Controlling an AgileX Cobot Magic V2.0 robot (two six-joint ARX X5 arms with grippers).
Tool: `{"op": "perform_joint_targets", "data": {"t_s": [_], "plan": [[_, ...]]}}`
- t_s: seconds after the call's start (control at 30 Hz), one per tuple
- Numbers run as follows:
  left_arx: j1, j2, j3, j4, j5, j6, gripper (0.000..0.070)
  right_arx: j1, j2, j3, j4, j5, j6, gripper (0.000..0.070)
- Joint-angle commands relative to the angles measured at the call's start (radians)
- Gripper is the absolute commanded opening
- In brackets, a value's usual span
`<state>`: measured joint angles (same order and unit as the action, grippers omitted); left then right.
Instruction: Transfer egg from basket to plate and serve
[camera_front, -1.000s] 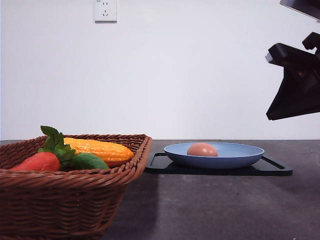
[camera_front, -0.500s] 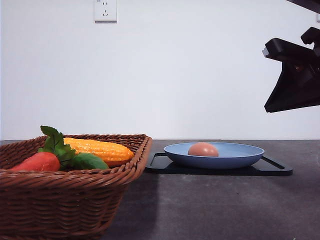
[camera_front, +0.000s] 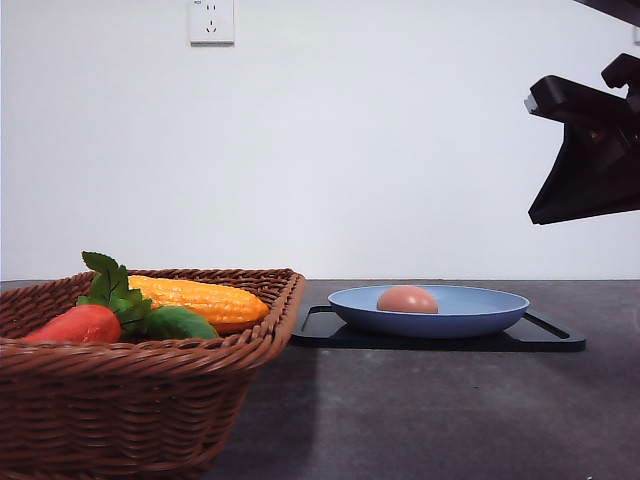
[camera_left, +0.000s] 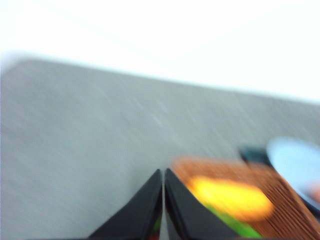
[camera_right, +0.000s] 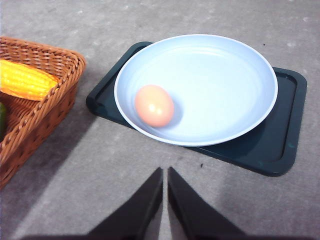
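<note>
The right fingers (camera_right: 165, 200) are pressed together, holding nothing; the left fingers (camera_left: 163, 200) likewise. Just ahead of the right pair, the egg (camera_right: 154, 105) lies loose in the plate (camera_right: 250, 65). Lifting the tray (camera_right: 287, 150) unevenly could roll it out.

The front camera sits low, near surface (camera_front: 440, 420) level, looking forward at the white wall, with the basket (camera_front: 140, 400) closest. The right wrist camera looks steeply down on the plate (camera_right: 225, 75) and the basket's corner. The left wrist camera, blurred, looks out over the basket, catching the plate's edge. All three share basket and plate.
</note>
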<state>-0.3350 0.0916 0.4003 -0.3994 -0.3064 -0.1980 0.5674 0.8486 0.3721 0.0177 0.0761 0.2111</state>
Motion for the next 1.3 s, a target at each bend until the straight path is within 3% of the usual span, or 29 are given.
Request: {"op": "perform_joint_targets", "data": {"t_s": [0.0, 0.2, 0.37, 0.57, 1.0, 1.27], "plan": [[0.042, -0.037, -0.028, 0.004, 0.022, 0.06, 0.0, 0.005, 0.006, 0.005, 0.011, 0.004, 0.01, 0.0], [0.206, -0.088, -0.154, 0.053, 0.183, 0.085, 0.0, 0.005, 0.005, 0.005, 0.012, 0.004, 0.01, 0.0], [0.291, -0.089, -0.275, 0.149, 0.296, 0.084, 0.0, 0.005, 0.006, 0.005, 0.012, 0.004, 0.01, 0.0], [0.325, -0.089, -0.36, 0.159, 0.302, 0.077, 0.0, 0.005, 0.006, 0.005, 0.012, 0.004, 0.01, 0.0], [0.327, -0.089, -0.37, 0.14, 0.302, 0.074, 0.0, 0.005, 0.006, 0.005, 0.012, 0.004, 0.01, 0.0], [0.327, -0.089, -0.397, 0.213, 0.302, 0.074, 0.0, 0.005, 0.006, 0.005, 0.012, 0.004, 0.01, 0.0]]}}
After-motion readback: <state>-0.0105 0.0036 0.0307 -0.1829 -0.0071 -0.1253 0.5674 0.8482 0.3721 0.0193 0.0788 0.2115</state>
